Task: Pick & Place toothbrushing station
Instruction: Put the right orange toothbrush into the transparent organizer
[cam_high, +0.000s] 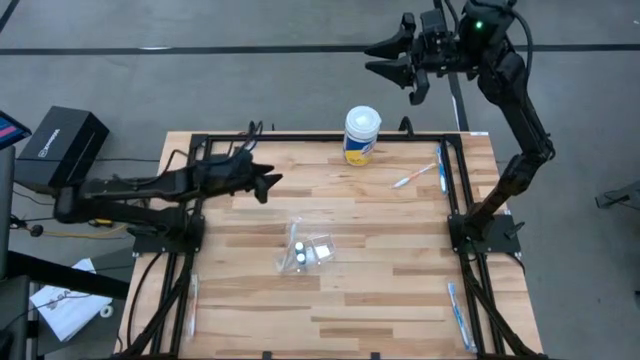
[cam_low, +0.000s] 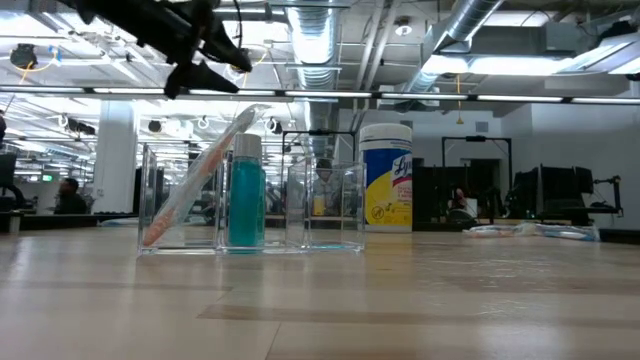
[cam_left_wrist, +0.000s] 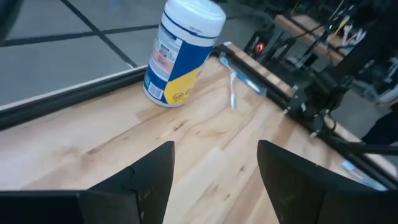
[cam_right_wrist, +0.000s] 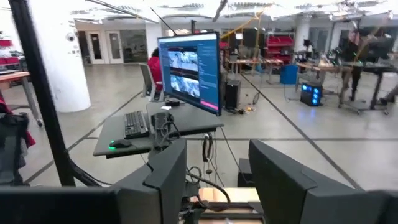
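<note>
Organizer (cam_high: 305, 251), clear, compartmented, sitting mid-tabletop; pink toothbrush (cam_low: 190, 180) leaning in one end compartment, teal tube (cam_low: 246, 195) standing upright in the next. Left gripper (cam_high: 268, 183) hovering above the tabletop toward the left edge, fingers (cam_left_wrist: 143, 180) spread, grasping nothing. Loose toothbrush (cam_high: 416, 175) lying near the far right corner. Wipes canister (cam_high: 361, 135) standing upright at the far edge. Right gripper (cam_high: 385, 57) hanging beyond the far edge, off the tabletop, parted, carrying nothing.
</note>
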